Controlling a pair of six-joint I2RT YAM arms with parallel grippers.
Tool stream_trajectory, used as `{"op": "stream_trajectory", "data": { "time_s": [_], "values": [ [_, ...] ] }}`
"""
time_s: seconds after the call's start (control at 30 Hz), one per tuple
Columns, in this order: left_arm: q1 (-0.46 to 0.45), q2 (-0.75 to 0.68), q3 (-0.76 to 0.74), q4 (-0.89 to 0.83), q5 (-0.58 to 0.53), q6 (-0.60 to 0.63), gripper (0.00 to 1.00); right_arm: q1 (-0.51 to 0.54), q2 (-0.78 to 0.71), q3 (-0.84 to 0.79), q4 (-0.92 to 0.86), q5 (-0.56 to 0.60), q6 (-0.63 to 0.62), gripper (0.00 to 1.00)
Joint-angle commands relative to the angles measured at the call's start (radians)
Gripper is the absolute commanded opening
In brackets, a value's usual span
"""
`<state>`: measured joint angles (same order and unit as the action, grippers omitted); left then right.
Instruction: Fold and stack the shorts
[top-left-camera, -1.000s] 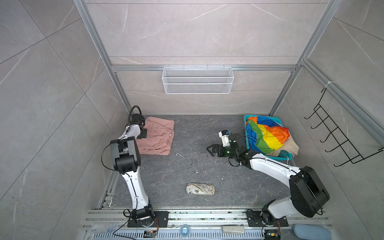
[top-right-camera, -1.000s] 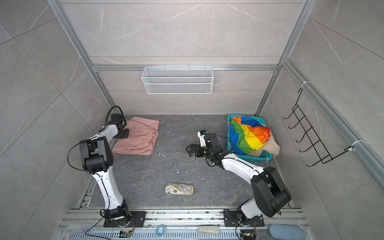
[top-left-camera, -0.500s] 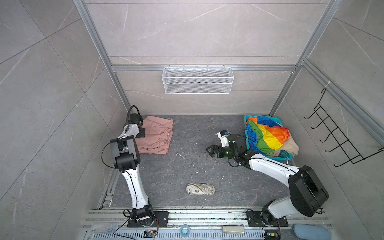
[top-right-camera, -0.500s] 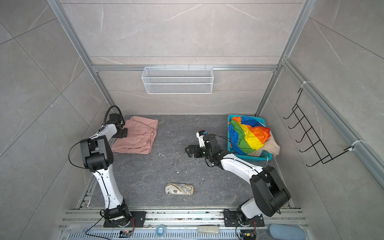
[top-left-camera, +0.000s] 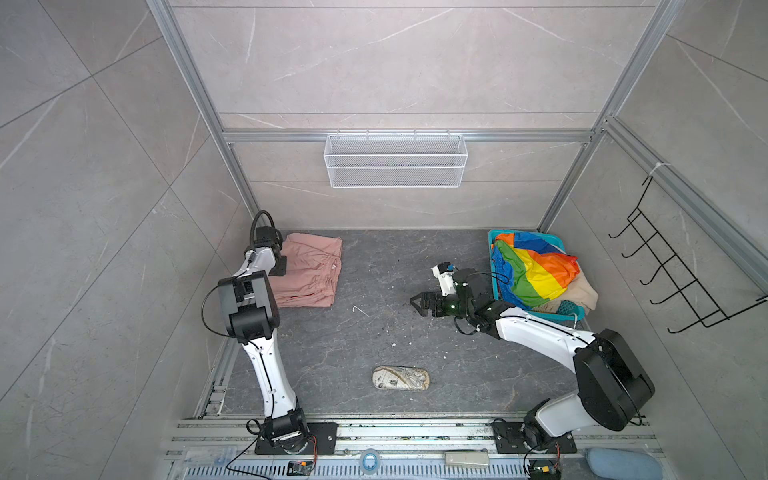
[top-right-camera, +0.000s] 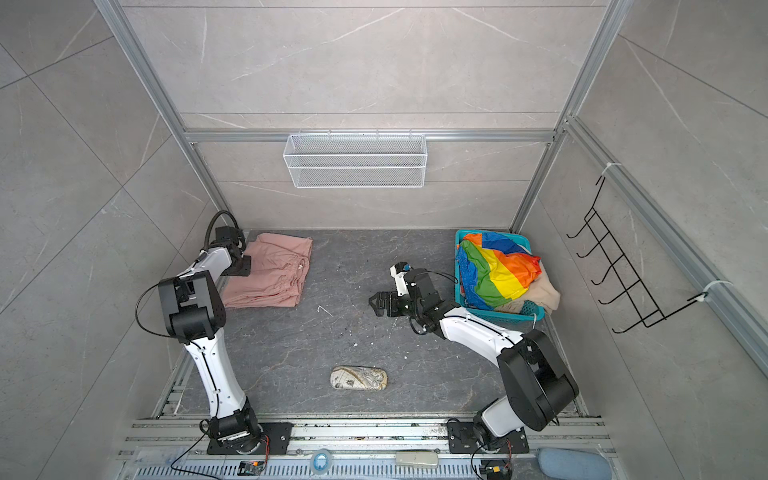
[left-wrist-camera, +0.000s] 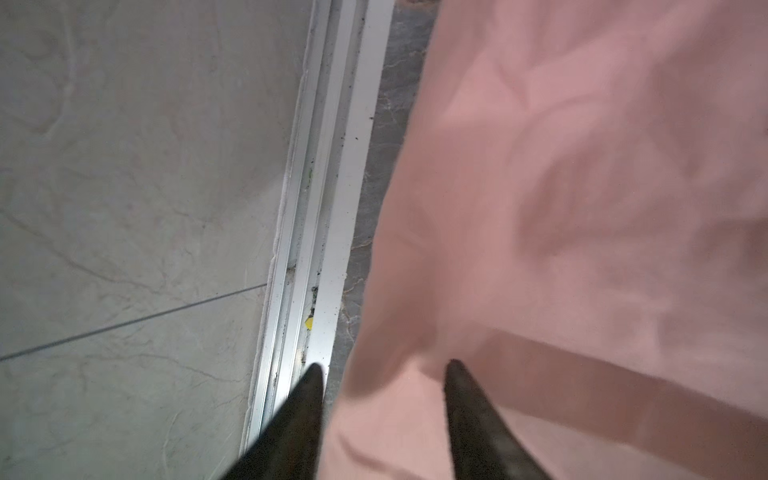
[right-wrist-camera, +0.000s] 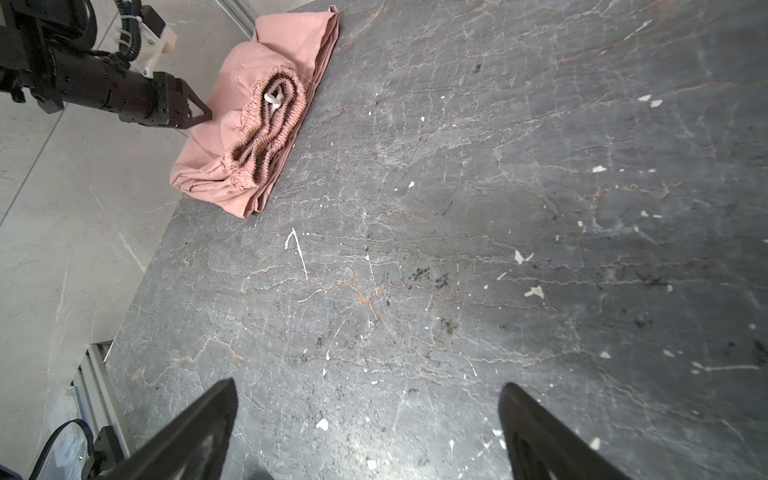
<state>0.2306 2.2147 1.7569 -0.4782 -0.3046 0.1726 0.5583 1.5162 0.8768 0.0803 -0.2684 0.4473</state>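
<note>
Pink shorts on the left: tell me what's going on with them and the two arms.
The pink shorts lie folded at the far left edge of the table. The left tool is open, jaws apart astride the cloth's edge, not clamped. The right tool hangs open and empty over the table's middle. The rainbow shorts and beige shorts sit heaped, unfolded, in the teal basket.

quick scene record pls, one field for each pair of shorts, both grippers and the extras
pink shorts: folded, far left of the table
rainbow shorts: crumpled, in the teal basket
beige shorts: in the basket, under the rainbow pair
left gripper: open, at the pink shorts' edge
right gripper: open, over bare table
pouch: front centre, alone
</note>
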Motion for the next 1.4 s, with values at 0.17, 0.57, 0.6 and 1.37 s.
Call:
{"op": "stream_trajectory", "data": {
  "time_s": [0.17,0.57,0.6,1.37],
  "values": [
    [-0.026,-0.220,-0.017,-0.027,0.137,-0.244,1.00,0.009,-0.007,0.006,0.012,0.054,-0.046,0.99],
    [-0.592,-0.586,-0.268,0.267,0.001,-0.211,1.00,-0.183,-0.165,0.129,-0.369,0.436,0.035,0.99],
    [-0.641,-0.591,-0.274,0.292,-0.003,-0.204,1.00,-0.218,-0.175,0.137,-0.395,0.450,0.041,0.99],
    [-1.306,-0.172,-0.087,0.656,-0.312,0.335,1.00,-0.791,0.128,0.299,-0.448,0.311,0.145,0.99]
  ]
}}
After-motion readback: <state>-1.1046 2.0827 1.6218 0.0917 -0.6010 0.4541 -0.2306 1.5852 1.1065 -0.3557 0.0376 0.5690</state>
